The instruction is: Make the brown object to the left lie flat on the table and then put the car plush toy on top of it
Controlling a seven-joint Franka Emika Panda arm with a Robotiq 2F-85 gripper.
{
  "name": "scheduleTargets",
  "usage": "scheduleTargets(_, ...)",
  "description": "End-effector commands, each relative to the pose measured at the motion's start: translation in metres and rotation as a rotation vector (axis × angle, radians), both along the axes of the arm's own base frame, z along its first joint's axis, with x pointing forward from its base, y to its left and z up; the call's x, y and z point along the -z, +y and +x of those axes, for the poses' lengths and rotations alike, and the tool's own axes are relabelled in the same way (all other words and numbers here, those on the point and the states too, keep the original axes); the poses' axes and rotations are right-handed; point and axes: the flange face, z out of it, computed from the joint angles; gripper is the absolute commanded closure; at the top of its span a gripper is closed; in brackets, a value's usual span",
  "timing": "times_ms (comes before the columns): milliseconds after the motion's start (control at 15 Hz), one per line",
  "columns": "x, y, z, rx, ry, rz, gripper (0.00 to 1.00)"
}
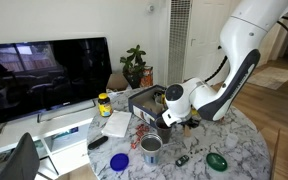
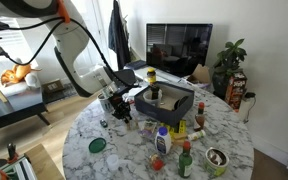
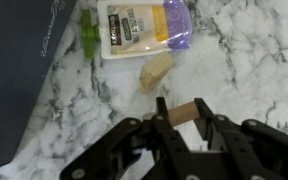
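In the wrist view my gripper (image 3: 181, 108) is shut on a small brown cylinder-shaped block (image 3: 185, 112), which lies tilted between the fingertips just above the marble table (image 3: 254, 60). A second tan piece (image 3: 156, 70) lies on the table just beyond it. In both exterior views the gripper (image 1: 170, 121) (image 2: 119, 107) is low over the table beside the black box (image 1: 144, 100) (image 2: 166, 101). The brown block is just visible there. I cannot pick out the car plush toy in any view.
A white and purple pouch (image 3: 144, 25) and the dark box (image 3: 24, 60) lie ahead of the gripper. On the table are a metal cup (image 1: 151, 146), a blue lid (image 1: 120, 160), a green lid (image 1: 217, 160) (image 2: 98, 145) and several bottles (image 2: 162, 140).
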Motion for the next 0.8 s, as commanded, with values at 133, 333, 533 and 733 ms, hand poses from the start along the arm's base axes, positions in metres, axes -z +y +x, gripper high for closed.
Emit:
scheduleTargets(133, -0.007, -0.012, -0.004, 0.021, 0.02, 0.065, 0.92)
scheduleTargets(333, -0.014, -0.025, -0.013, 0.073, -0.001, 0.206, 0.92)
scheduleTargets(533, -0.019, -0.039, -0.024, 0.098, -0.052, 0.333, 0.92)
scheduleTargets(733, -0.016, -0.049, -0.041, 0.129, -0.078, 0.423, 0.92)
